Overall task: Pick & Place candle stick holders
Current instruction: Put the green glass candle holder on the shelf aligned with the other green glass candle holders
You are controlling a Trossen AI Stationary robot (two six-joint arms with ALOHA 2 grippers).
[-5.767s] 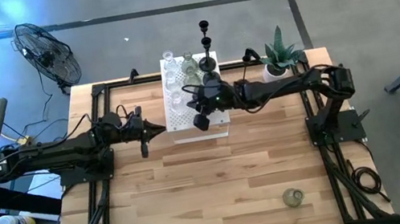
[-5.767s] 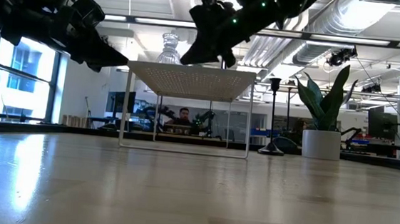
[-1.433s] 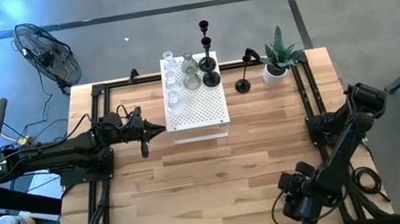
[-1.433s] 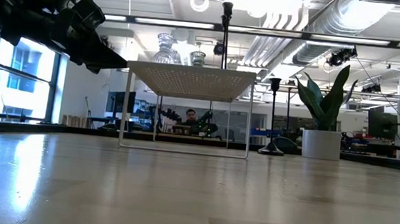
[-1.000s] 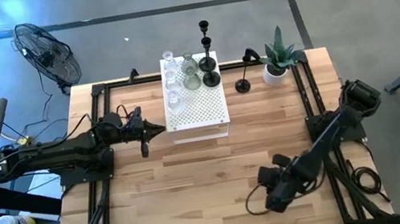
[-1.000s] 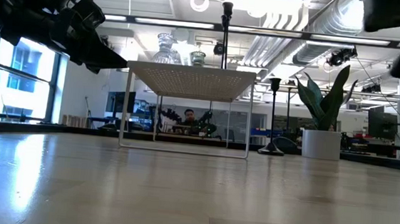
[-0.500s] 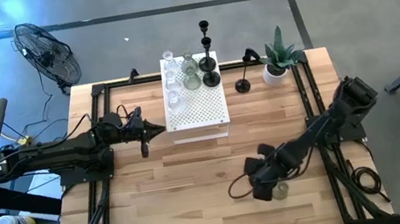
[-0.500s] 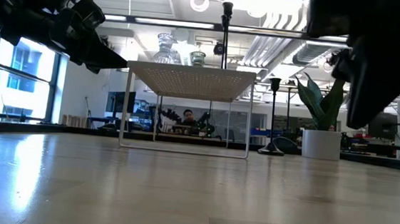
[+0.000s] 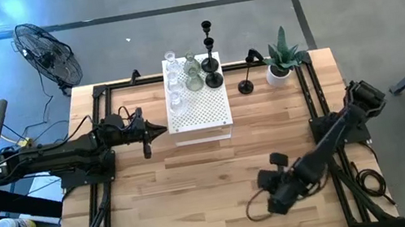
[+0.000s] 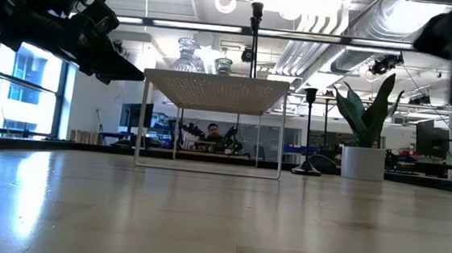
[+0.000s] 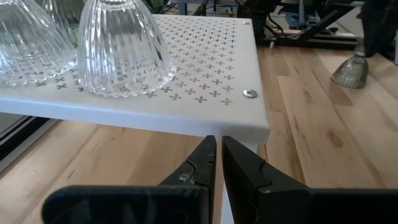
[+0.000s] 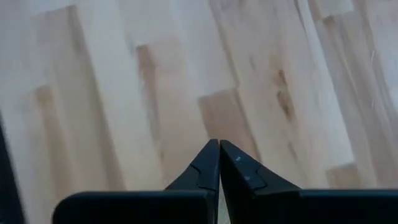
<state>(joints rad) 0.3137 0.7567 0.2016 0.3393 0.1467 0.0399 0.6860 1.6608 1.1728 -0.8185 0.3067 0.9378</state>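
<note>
1. Right gripper (image 9: 275, 200) low over bare table (image 9: 197, 180) near the front right, fingers (image 12: 217, 163) pressed together, empty.
2. Left gripper (image 9: 164, 129) parked at the left edge of the white box (image 9: 200, 110), tips together just under its rim.
3. Clear holders (image 9: 173, 81), two greenish holders (image 9: 193, 78) and two black holders (image 9: 212, 66) on the back of the box.
4. Another black holder (image 9: 245, 83) on the table between box and plant (image 9: 282, 55).
5. One greenish holder (image 11: 351, 71) standing on the wood, well apart from the box.
</note>
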